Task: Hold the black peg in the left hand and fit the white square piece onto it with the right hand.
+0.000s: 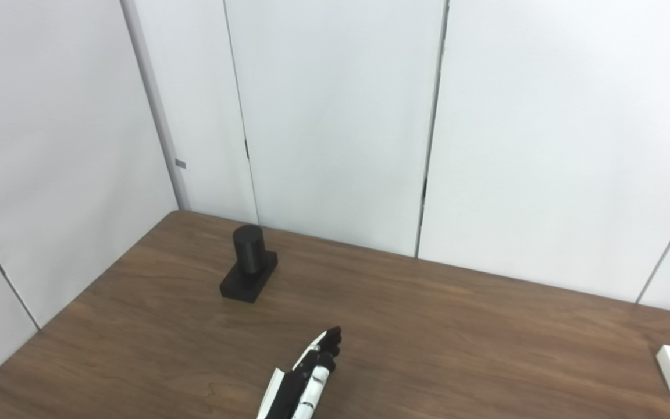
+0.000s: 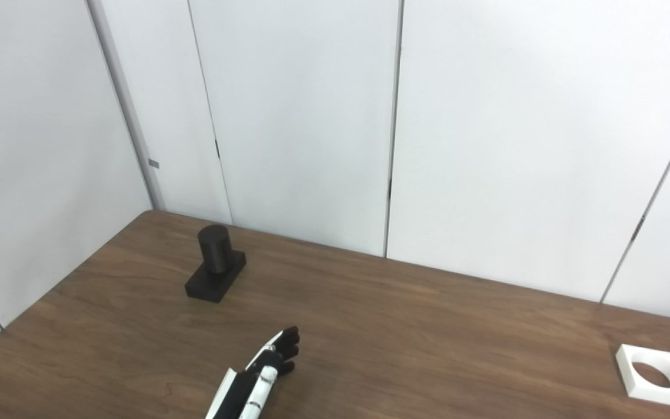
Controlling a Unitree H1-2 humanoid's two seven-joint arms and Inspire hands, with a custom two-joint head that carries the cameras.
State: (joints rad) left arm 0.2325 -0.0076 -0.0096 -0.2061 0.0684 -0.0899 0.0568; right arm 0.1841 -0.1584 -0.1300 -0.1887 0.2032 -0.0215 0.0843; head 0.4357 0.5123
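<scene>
Standing black peg (image 2: 214, 265) well beyond left hand (image 2: 259, 375) fingers (image 2: 288, 340).

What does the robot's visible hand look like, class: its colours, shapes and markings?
Only the left hand shows. It is slim, with white shell panels over black parts, and its fingers end in rounded black tips. Small dark marks dot one white finger. No cables show.

I count one black peg (image 1: 249, 263) on its base, one white square piece (image 2: 653, 375) with a round hole, one hand (image 2: 259, 375) in view, one wooden surface (image 2: 428, 337)
</scene>
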